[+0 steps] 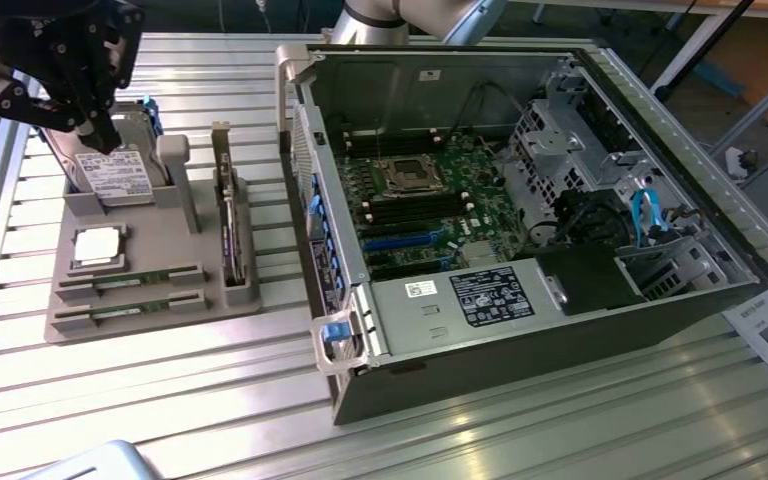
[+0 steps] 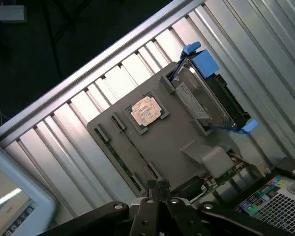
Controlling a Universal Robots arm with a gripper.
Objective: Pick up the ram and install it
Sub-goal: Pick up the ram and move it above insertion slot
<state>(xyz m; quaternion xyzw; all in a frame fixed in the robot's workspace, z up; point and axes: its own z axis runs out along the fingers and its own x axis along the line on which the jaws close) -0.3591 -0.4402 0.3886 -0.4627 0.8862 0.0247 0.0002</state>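
Two ram sticks [image 1: 131, 281] stand on edge in parallel slots at the near end of the grey holder [image 1: 157, 255]. They are thin green boards with small dark chips, and neither is lifted yet, so you are at the very start of the pick-up. Your gripper [image 1: 96, 134] hangs above the far end of that holder, over the hard drive [image 1: 115, 176] with its white label and blue plastic frame, well apart from the sticks. In the wrist view its black fingers [image 2: 152, 189] are pressed together with nothing between them. By my judgement, a grasp asks you to part those fingers, bring them over one stick and line them along its narrow edge, since the board sits low in its slot and offers little to pinch. Between drive and sticks rests the square silvery processor chip [image 1: 97, 246], and a dark expansion card [image 1: 233, 240] stands on edge beside it. The open computer case [image 1: 301, 150] lies on the exterior view's right, sheet-metal walls around a green motherboard [image 1: 424, 195], on a table [image 1: 157, 390] of ribbed aluminium slats
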